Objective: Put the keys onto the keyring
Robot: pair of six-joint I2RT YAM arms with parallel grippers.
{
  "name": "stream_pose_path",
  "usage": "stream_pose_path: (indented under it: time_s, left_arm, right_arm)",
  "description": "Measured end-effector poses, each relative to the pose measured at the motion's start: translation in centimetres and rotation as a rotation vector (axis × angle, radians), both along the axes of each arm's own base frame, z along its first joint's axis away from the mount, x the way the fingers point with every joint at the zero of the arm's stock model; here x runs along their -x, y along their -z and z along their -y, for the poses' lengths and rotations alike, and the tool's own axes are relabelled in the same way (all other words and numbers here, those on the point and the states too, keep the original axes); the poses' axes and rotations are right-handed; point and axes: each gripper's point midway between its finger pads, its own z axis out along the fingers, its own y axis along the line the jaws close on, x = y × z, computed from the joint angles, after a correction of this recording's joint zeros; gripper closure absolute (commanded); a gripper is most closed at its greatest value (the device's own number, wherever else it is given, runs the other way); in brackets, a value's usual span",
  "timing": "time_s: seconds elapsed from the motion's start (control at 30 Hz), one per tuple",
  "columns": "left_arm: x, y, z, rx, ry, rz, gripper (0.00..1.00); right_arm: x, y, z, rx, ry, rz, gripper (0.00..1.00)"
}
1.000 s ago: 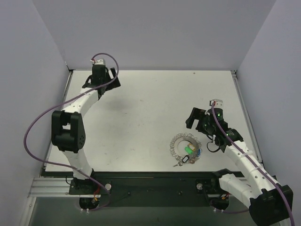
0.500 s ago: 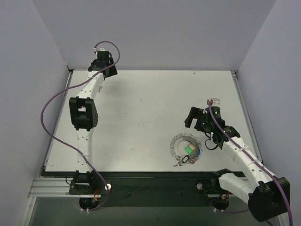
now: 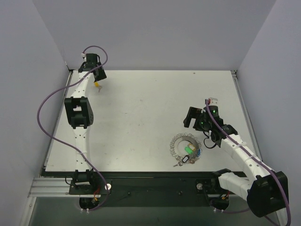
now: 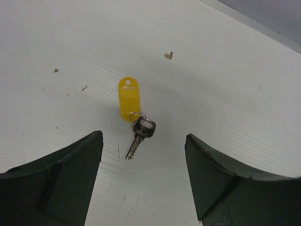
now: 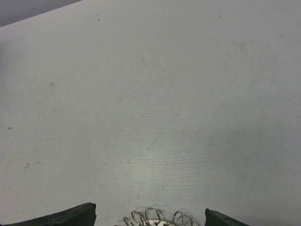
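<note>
Far-left corner of the bench (image 3: pixel 141 108): my left claw (image 4: pixel 142 150) hovers spread wide above a yellow-tagged key (image 4: pixel 134 117), which lies flat on the surface, ungripped. Over at right-front, my right claw (image 3: pixel 193 117) is also spread wide, nothing in it, just beyond the keyring (image 3: pixel 175 143), a silvery coil lying flat w/ green- and blue-headed keys (image 3: pixel 192 149) clustered at its near-right part.

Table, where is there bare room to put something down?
The broad middle of the table, between the yellow-tagged key at the far-left corner and the keyring near right, is bare; so is the far-right corner. Crowded around the keyring, with the right hand beside it.
</note>
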Motion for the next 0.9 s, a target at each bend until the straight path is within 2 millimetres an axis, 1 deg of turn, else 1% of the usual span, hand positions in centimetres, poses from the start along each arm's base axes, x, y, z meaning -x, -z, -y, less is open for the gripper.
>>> stream_pose_path:
  time_s: [0.07,0.17,0.23,0.3,0.4,0.47,0.5,0.57,0.63,0.7,0.73,0.8,0.83,0.9]
  left_arm:
    - [0.0,0.3,-0.1,0.001,-0.001,-0.005,0.21]
    - [-0.3,1.1,0.3,0.01,0.01,-0.01,0.23]
    - [-0.6,2.2,0.6,0.016,0.018,-0.02,0.24]
    - [-0.6,4.0,0.8,0.021,0.024,-0.047,0.25]
    - [-0.3,6.0,0.5,0.013,0.018,-0.082,0.27]
    - [-0.4,5.7,0.1,0.014,0.011,-0.077,0.3]
    - [-0.4,5.7,-0.2,0.015,0.007,-0.075,0.36]
    - [-0.2,5.8,-0.7,0.015,-0.002,-0.083,0.42]
    - [-0.1,5.9,-1.1,0.014,-0.008,-0.086,0.51]
    - [-0.1,5.9,-1.3,0.014,-0.011,-0.089,0.55]
    - [-0.1,6.0,-1.5,0.015,-0.012,-0.089,0.63]
    - [0.0,6.0,-1.5,0.018,-0.01,-0.09,0.68]
    - [0.0,6.0,-1.5,0.018,-0.009,-0.09,0.74]
    - [0.0,6.0,-1.4,0.02,-0.006,-0.09,0.78]
  right_arm:
    - [-0.1,0.0,0.0,0.0,-0.002,0.0,0.0]
    - [-0.1,0.0,-0.1,-0.002,-0.004,0.001,0.0]
    - [-0.1,0.0,-0.1,-0.003,-0.008,0.001,0.0]
    - [0.0,0.0,-0.2,-0.002,-0.01,0.001,0.0]
    - [0.0,0.0,-0.2,-0.001,-0.011,0.001,0.0]
    - [0.0,0.0,-0.2,0.0,-0.012,0.001,0.0]
    - [0.0,0.0,-0.2,0.0,-0.012,0.001,0.0]
    - [0.0,0.0,-0.2,0.0,-0.012,0.001,0.0]
    - [0.0,0.0,-0.2,0.0,-0.012,0.001,0.0]
    - [0.0,0.0,-0.2,0.0,-0.012,0.001,0.0]
    - [0.0,0.0,-0.2,0.0,-0.012,0.001,0.0]
    - [0.0,0.0,-0.2,0.0,-0.012,0.001,0.0]
    - [0.0,0.0,-0.2,0.0,-0.012,0.001,0.0]
    - [0.0,0.0,-0.2,0.0,-0.012,0.001,0.0]
